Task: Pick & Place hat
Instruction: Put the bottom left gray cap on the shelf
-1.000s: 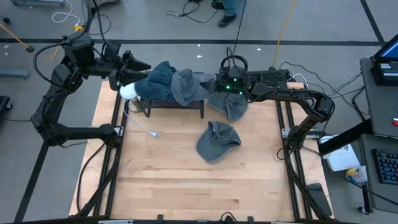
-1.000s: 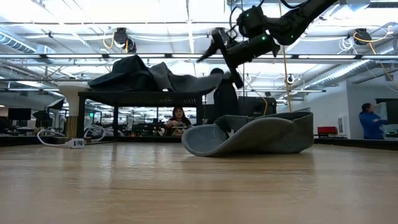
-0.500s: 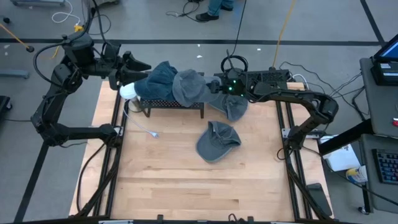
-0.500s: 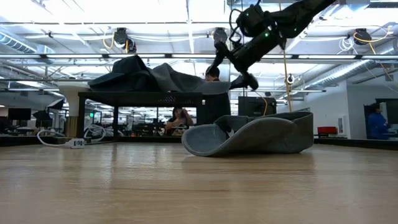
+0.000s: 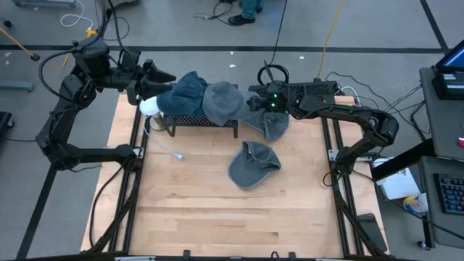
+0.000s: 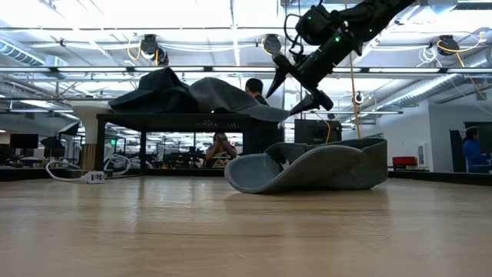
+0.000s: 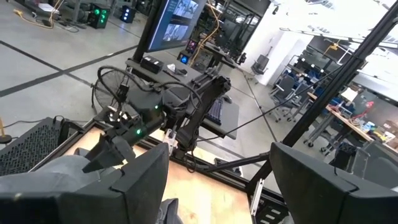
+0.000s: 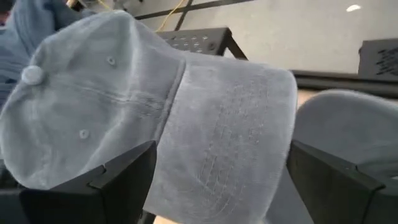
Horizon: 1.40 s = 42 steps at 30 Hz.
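Observation:
A grey hat (image 5: 221,100) lies on a black mesh rack (image 5: 199,122) at the table's far side, beside a blue hat (image 5: 185,90). Its crown rests on the rack and its brim (image 8: 230,137) droops past the rack's right end. My right gripper (image 5: 250,103) is open just right of it. Its fingers (image 8: 124,180) stand on either side of the brim and, in the low view (image 6: 296,85), a little above it. A second grey hat (image 5: 254,165) lies mid-table. A third (image 5: 274,125) lies under my right arm. My left gripper (image 5: 165,78) waits open at the rack's far left end.
A white cable with a small plug (image 5: 170,148) trails over the table left of the rack, and a white object (image 5: 148,106) stands at the rack's left end. Black rails (image 5: 134,167) run along both table sides. Bare wood stretches toward the near edge.
My right gripper has drawn back a little toward the table's right edge and tipped its fingers downward, staying open. The grey hat's brim has sunk from nearly level to a downward slope past the rack's right end, while the crown stays on the rack.

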{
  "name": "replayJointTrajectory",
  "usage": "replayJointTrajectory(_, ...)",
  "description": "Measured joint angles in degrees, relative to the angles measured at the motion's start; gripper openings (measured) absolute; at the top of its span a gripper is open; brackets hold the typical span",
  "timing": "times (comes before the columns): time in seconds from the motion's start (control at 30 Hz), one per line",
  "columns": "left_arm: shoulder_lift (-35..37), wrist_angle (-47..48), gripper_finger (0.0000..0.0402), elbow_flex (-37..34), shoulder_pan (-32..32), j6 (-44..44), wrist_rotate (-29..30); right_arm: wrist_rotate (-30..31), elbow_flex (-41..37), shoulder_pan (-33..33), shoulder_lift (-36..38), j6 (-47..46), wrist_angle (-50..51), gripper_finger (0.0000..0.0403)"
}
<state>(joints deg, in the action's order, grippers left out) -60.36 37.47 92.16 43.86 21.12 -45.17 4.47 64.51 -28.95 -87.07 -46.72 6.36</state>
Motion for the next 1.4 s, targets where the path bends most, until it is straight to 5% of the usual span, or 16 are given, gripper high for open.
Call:
replayJointTrajectory(0.57,0.0,0.0,0.0282,0.0,0.0,0.6,0.0,-8.0,-5.3,-1.1,0.3,-0.8,-8.6,0.0285)
replayJointTrajectory(0.73,0.0,0.0,0.0282,0.0,0.0,0.7,0.0,-12.8,-5.3,-1.1,0.5,-0.6,-8.5,0.0206)
replayJointTrajectory(1.0,-0.2,0.0,0.0282,0.0,0.0,3.7,1.7,-16.7,-5.2,-1.0,1.9,-0.5,-9.4,0.0015)
replayJointTrajectory(1.4,-5.4,0.4,0.0282,0.0,-2.2,14.2,10.3,-16.5,-5.4,-1.0,19.0,3.4,-3.9,0.0003)
